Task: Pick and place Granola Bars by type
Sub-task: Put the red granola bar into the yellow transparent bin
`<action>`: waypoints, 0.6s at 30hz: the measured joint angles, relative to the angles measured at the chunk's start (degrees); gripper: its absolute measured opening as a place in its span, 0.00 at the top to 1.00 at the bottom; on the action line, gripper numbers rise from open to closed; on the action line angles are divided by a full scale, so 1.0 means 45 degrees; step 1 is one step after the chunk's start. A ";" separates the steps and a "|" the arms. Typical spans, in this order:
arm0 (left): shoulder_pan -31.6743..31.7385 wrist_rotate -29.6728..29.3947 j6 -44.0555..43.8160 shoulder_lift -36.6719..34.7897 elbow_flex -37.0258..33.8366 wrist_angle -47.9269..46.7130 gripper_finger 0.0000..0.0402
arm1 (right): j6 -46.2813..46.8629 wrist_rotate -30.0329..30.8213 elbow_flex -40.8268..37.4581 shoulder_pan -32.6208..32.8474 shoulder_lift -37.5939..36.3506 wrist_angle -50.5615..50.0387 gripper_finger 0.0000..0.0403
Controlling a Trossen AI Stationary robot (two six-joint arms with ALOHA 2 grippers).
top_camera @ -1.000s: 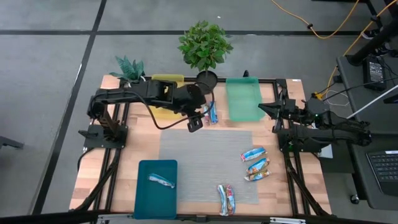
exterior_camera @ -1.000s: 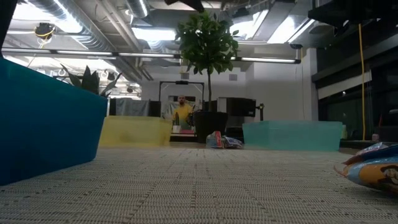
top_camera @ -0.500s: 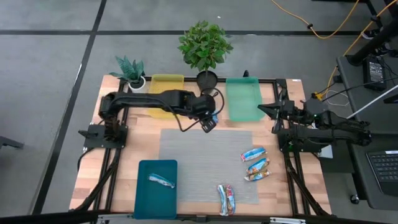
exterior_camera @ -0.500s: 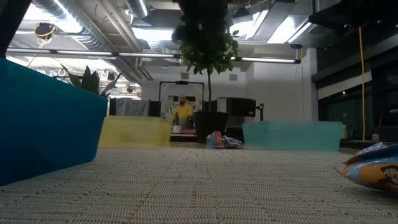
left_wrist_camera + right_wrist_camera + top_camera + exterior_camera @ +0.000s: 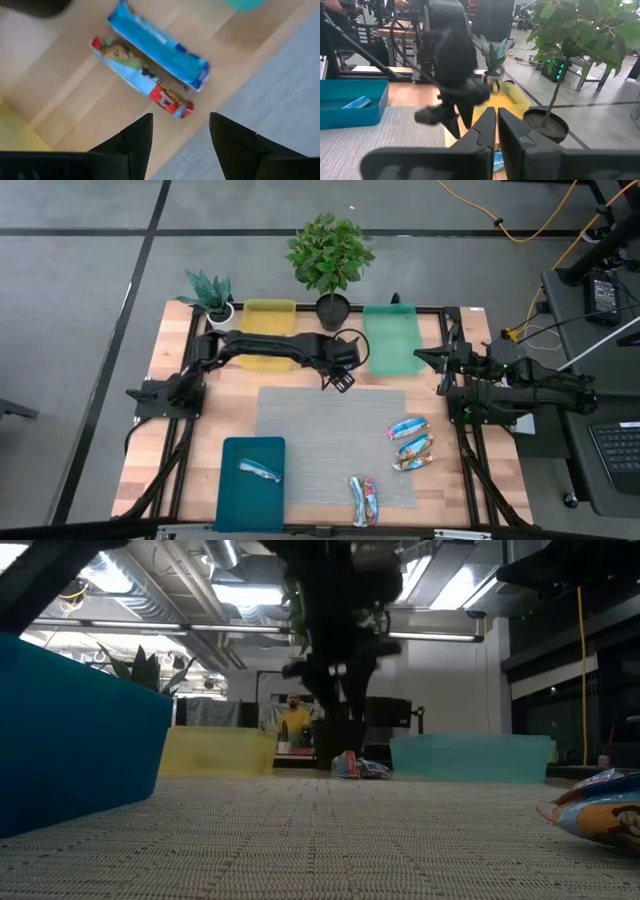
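Two granola bars point(image 5: 150, 65) lie side by side on the bare wood between the yellow and green trays; one is plain blue point(image 5: 160, 45), the other light blue with a red end point(image 5: 167, 95). They also show in the high view point(image 5: 347, 363) and the low view point(image 5: 358, 767). My left gripper point(image 5: 181, 132) hovers open just above them, its fingers short of the red end. Other bars lie on the grey mat point(image 5: 412, 445) point(image 5: 364, 500), and one lies in the dark teal tray point(image 5: 258, 470). My right gripper point(image 5: 440, 360) waits shut at the table's right edge.
The yellow tray point(image 5: 268, 330) and green tray point(image 5: 392, 338) sit at the far edge, with a potted plant point(image 5: 330, 255) between them, close behind the two bars. A smaller plant point(image 5: 208, 292) stands at the far left corner. The dark teal tray point(image 5: 250, 495) is near left.
My left arm has lowered its gripper over the two bars by the plant pot, and it has come down into the low view. The bars have not moved.
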 joint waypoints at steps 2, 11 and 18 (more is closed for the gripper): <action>0.0147 0.0151 0.0001 0.0355 0.0000 0.0017 0.53 | 0.0000 0.0000 0.0000 0.0003 0.0000 0.0000 0.94; 0.0663 0.0926 -0.0185 0.1178 0.0009 0.1600 0.53 | 0.0000 0.0000 0.0000 0.0003 0.0000 -0.0278 0.94; 0.0732 0.0939 -0.0101 0.1361 0.0005 0.1612 0.53 | 0.0034 -0.0015 0.0002 0.0003 0.0005 -0.0588 0.94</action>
